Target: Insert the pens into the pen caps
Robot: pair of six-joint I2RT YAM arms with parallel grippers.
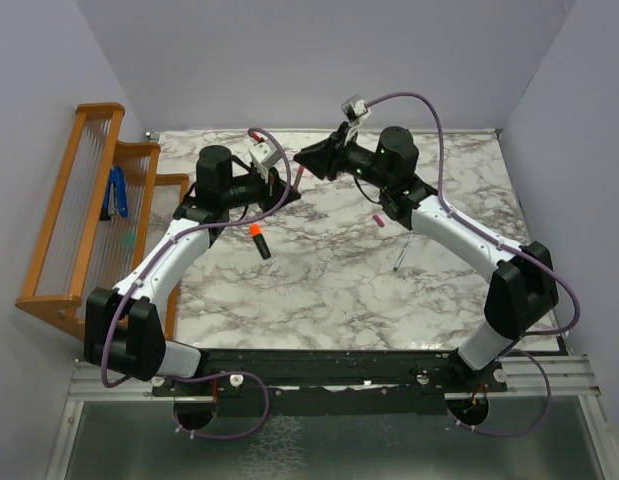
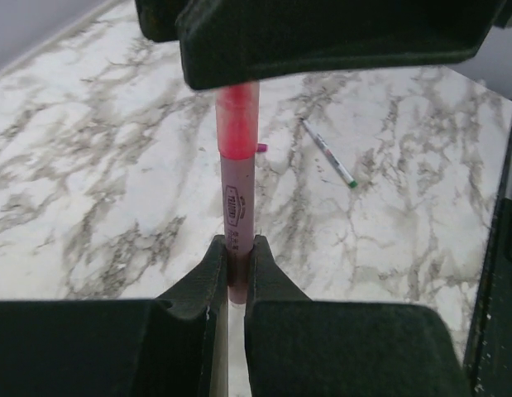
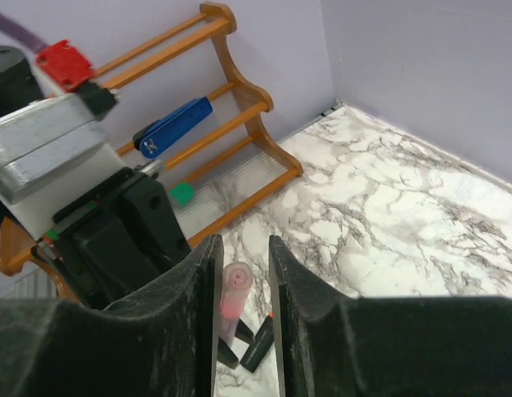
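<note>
My left gripper [image 1: 282, 186] [image 2: 237, 245] is shut on the pinkish-white pen [image 2: 237, 198] and holds it above the table's far middle. A pale pink cap [image 2: 237, 120] [image 3: 235, 285] sits over the pen's far end. My right gripper [image 1: 309, 160] [image 3: 241, 248] is open, with its jaws on either side of that capped end and a gap on the right. The black marker [image 1: 260, 241] [image 3: 260, 347] with an orange end lies below. The greyish pen [image 1: 400, 258] [image 2: 328, 154] and the magenta cap [image 1: 379, 221] [image 2: 261, 148] lie to the right. No separate orange cap shows.
A wooden rack [image 1: 79, 220] stands along the table's left edge and holds a blue-handled tool [image 1: 117, 192] [image 3: 174, 126] and a green-tipped item [image 3: 182, 193]. The walls close in at the back and on both sides.
</note>
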